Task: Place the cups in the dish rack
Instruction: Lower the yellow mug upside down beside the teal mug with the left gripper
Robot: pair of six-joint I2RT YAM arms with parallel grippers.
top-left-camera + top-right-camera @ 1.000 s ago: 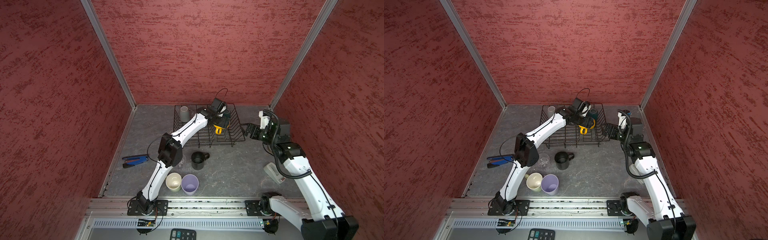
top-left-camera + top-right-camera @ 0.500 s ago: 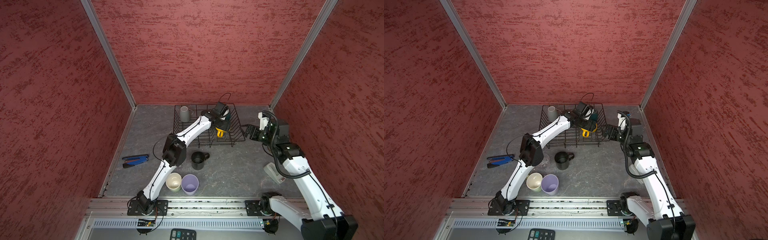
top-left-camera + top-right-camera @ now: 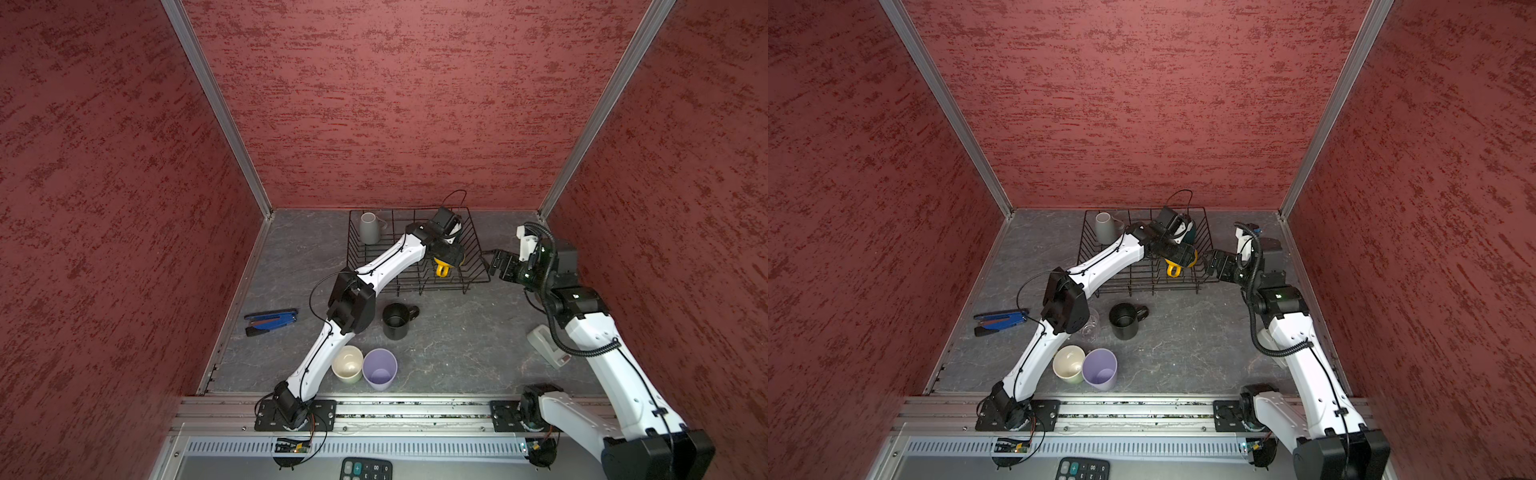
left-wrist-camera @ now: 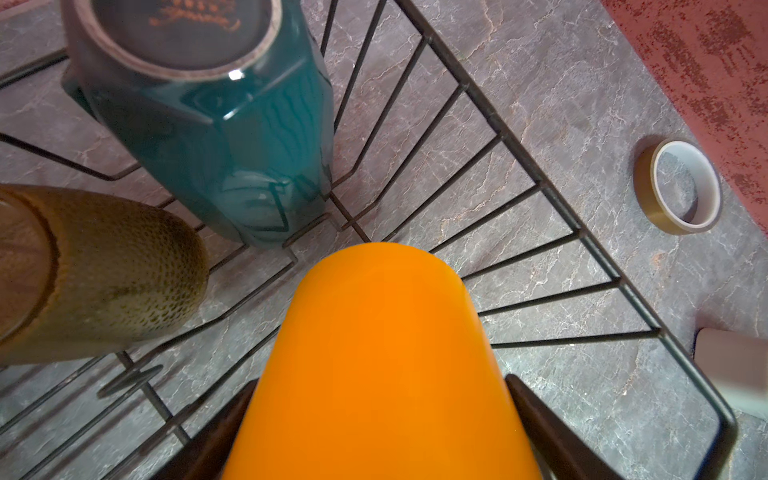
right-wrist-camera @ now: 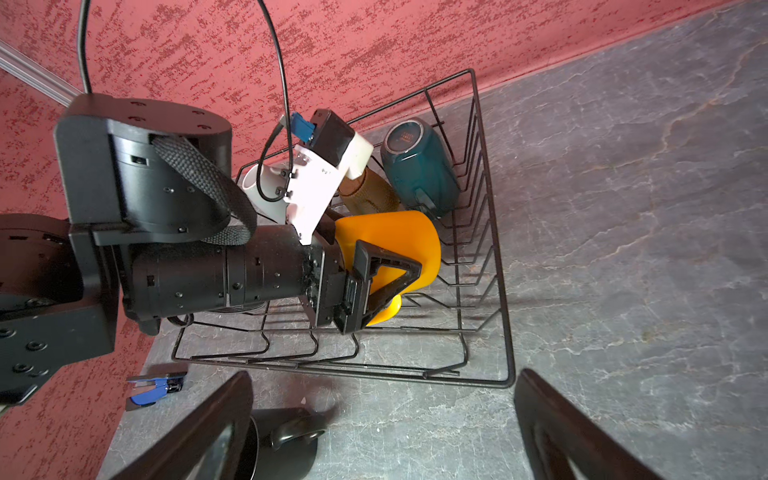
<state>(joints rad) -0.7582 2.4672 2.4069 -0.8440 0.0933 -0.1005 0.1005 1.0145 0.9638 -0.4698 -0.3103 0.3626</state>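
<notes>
Left end effector [image 4: 382, 440] is clamped around the yellow mug [image 4: 374, 332], down inside the right end of the dish rack [image 3: 353, 249], right beside the teal mug [image 4: 249, 145] and brown mug [image 4: 116, 270], both tipped over. The grey mug [image 3: 369, 227] stands in the rack's far-left corner. Right end effector [image 3: 498, 265] has its jaws spread wide with nothing in them, just outside the rack's right side. The black mug [image 3: 395, 321], pale-green mug [image 3: 347, 364] and lilac tumbler [image 3: 379, 369] sit out on the surface [image 3: 457, 340].
</notes>
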